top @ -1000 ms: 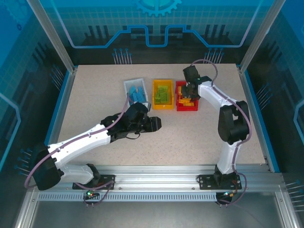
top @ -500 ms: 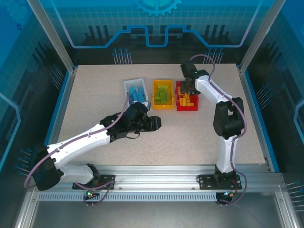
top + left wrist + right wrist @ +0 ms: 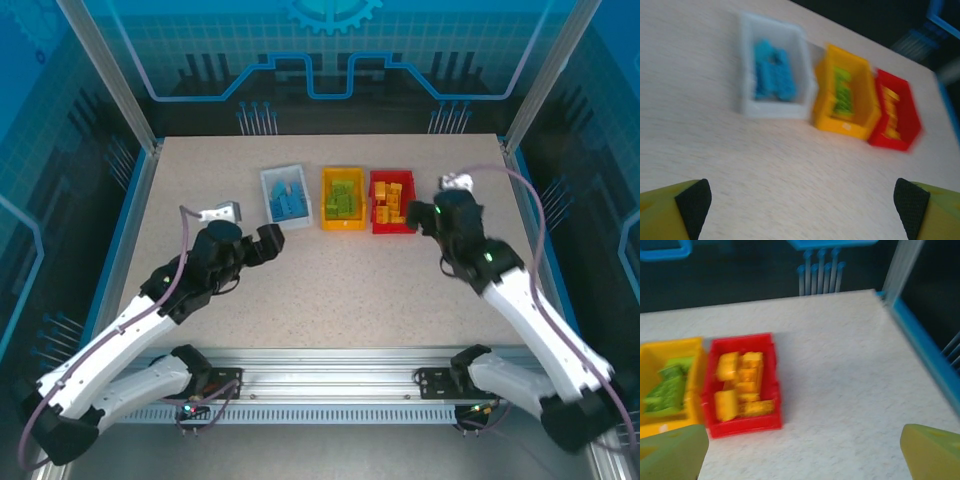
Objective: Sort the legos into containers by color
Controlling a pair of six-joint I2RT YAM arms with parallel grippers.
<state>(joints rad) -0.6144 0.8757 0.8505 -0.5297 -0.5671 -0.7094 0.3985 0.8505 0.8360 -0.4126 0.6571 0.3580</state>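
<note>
**Location.** The bricks lie in three bins set in a row at the far middle of the table (image 3: 350,290). The blue bricks (image 3: 290,200) are in the white bin (image 3: 266,195) on the left. The green bricks (image 3: 343,198) are in the yellow bin (image 3: 343,225) in the middle. The orange bricks (image 3: 392,200) are in the red bin (image 3: 392,229) on the right. Every brick seen sits in a bin, so the sorting appears complete.

**Handling.** Each brick is judged light, rigid and smooth-sided, so it may slip. Pinch across two flat opposite sides, not the studded top. The bins look light and would probably slide if nudged.

**Tools.** The left gripper (image 3: 802,202) is spread wide and holds nothing, near and left of the white bin. The right gripper (image 3: 802,452) is likewise spread and bare, near and right of the red bin.

**Surroundings.** The table is flat, speckled and matt. Blue edging (image 3: 530,230), metal posts (image 3: 105,70) and blue-lit panels (image 3: 330,50) enclose it.
</note>
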